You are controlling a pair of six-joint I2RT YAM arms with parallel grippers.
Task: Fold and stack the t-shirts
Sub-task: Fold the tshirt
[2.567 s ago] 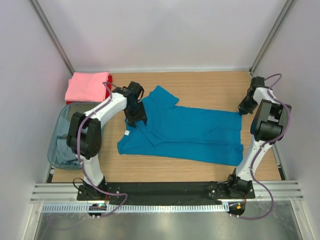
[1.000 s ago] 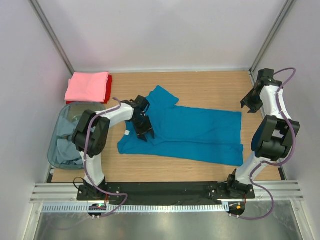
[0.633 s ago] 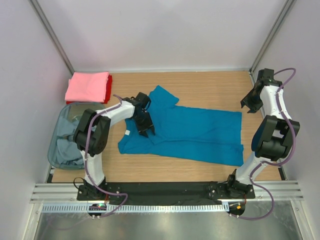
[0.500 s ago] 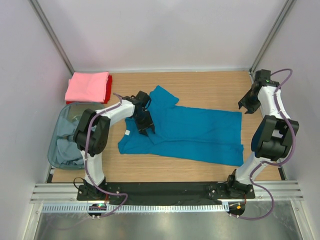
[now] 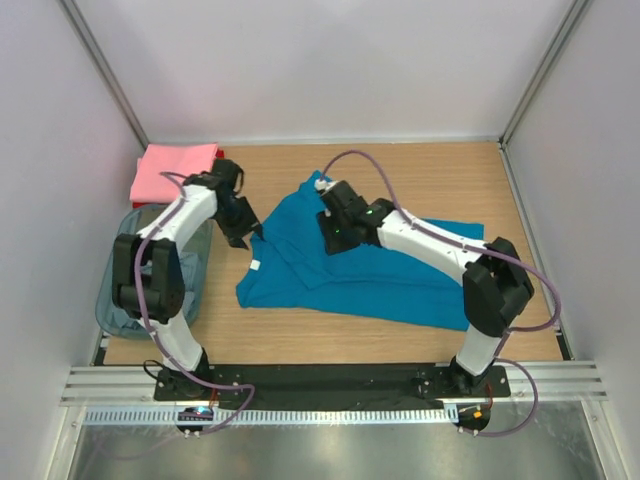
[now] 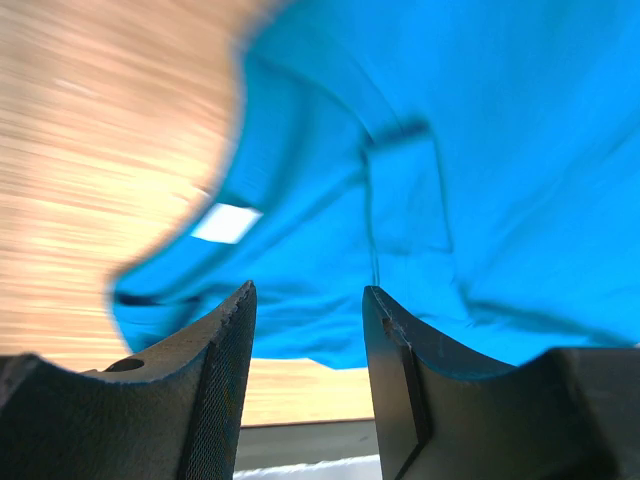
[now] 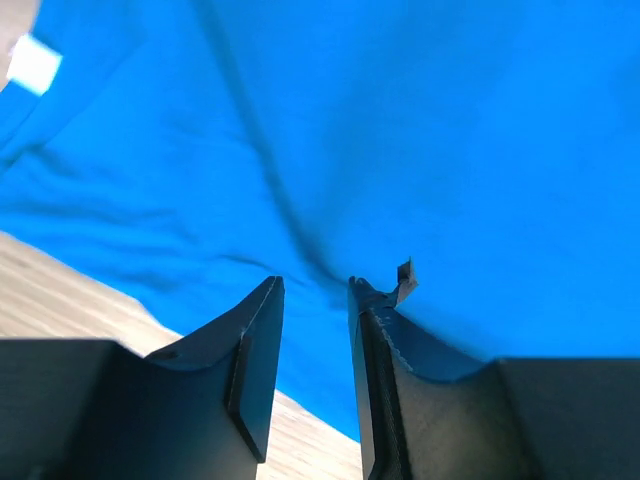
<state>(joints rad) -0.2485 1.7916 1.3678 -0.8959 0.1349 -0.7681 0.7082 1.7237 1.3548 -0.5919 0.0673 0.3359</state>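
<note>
A teal blue t-shirt lies spread across the middle of the wooden table, collar end to the left, its white neck tag showing. My left gripper hovers just off the shirt's left edge, open, nothing between its fingers. My right arm reaches across the shirt. Its gripper is low over the upper left part, near a crease in the cloth; its jaws stand narrowly open and hold nothing. A folded pink t-shirt sits at the back left corner.
A translucent grey-blue bin stands at the left edge with pale grey-blue cloth inside, partly behind my left arm. Bare wood shows behind and in front of the teal shirt. Frame posts and white walls close in the table.
My right arm has swung from the far right corner across to the shirt's upper left. My left gripper has drawn back left, off the shirt toward the bin.
</note>
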